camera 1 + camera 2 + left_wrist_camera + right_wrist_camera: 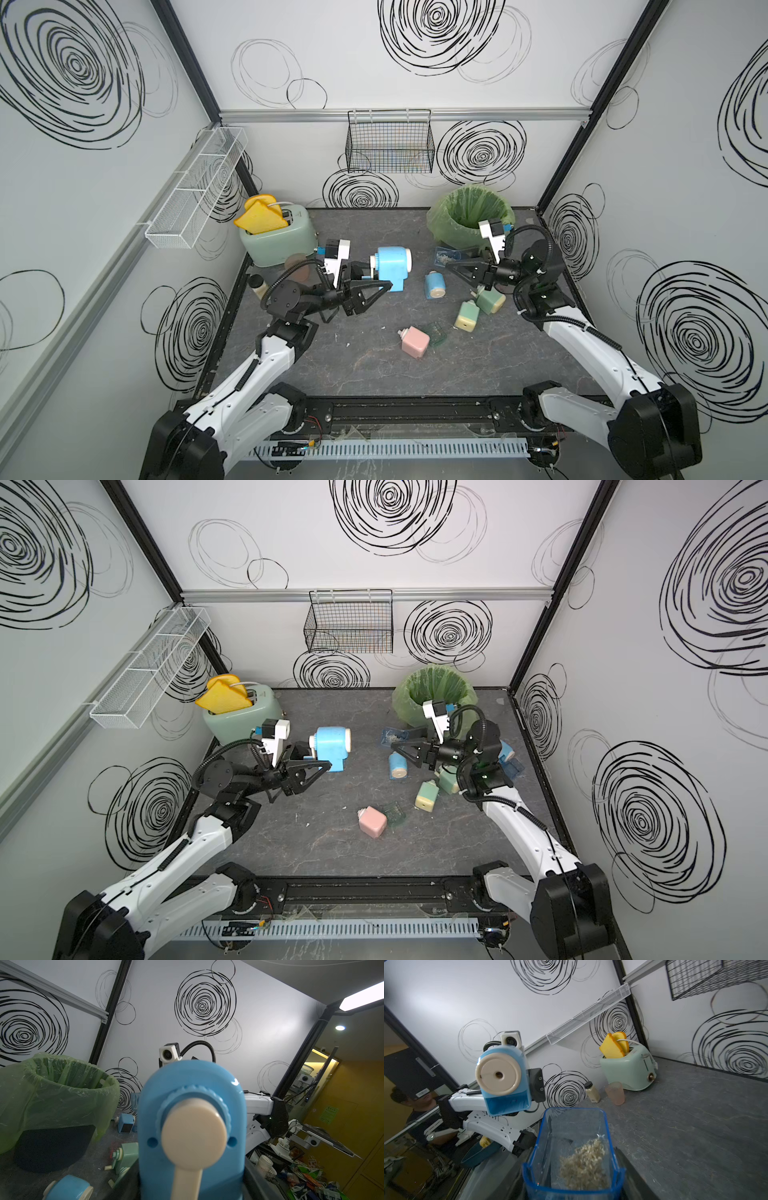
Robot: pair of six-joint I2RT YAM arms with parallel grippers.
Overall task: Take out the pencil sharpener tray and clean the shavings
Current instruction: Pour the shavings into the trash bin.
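Far left: one glossy mint-green toaster (276,245) with rounded corners; two flat yellow toast slices (257,218) stand in its slots.

Left gripper (376,277): jaws are pressed onto the crank end of one rounded, smooth blue plastic pencil sharpener (392,266) with a cream round front cap. It is held clear of the dark stone-patterned table (374,374).

Centre: four small boxy sharpeners (467,316) are counted lying tipped over: one blue, two pale green, one pink.

Right gripper (461,272): jaws are clamped on one end of one clear blue-rimmed plastic tray (571,1126), which is raised just beside one black bin (440,216) lined with crinkled green film.

The shavings (583,1165) are seen as one loose, fibrous heap of fine tan flecks. They lie inside the tray, towards the gripped end.
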